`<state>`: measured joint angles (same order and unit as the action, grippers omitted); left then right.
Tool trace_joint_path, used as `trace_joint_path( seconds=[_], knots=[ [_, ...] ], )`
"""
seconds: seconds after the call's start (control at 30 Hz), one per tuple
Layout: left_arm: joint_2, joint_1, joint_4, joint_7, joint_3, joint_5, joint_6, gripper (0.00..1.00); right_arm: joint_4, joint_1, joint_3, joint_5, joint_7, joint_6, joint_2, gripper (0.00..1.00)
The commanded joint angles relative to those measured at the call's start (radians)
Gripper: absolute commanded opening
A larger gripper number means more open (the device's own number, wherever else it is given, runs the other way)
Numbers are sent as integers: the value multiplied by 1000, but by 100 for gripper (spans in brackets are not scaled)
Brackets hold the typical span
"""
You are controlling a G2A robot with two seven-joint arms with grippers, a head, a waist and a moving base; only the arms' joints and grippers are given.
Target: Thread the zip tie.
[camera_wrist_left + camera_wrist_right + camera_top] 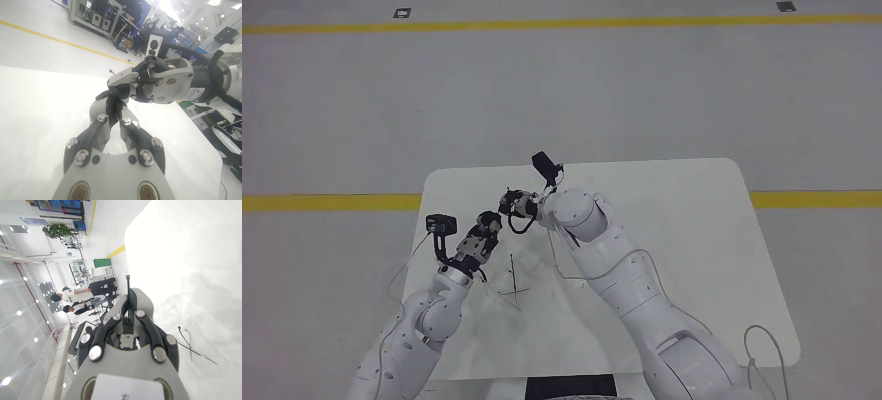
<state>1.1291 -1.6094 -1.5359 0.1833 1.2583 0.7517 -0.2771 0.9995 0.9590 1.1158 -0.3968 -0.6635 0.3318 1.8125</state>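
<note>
Right claw (pixel 130 301) around zip tie (pixel 128 286), head beyond tips.

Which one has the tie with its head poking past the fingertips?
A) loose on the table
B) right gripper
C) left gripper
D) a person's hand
B: in the right wrist view the right gripper is shut on the zip tie, whose head stands out past the fingertips. The loose ties lie crossed on the table.
</note>
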Motion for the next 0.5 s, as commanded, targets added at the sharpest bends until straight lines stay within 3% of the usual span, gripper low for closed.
trace_joint_path(
  seconds=[0.0,0.3,0.47],
  knots=[
    [0,-1,2,-1,3,-4,-3,0,0,1,-1,7,0,-2,-2,100],
    [0,0,8,-13,12,-21,-15,0,17,8,15,22,8,-1,-18,100],
    [-3,-9,-1,-67,24,-94,-63,0,44,27,46,13,5,-12,-36,100]
  ],
)
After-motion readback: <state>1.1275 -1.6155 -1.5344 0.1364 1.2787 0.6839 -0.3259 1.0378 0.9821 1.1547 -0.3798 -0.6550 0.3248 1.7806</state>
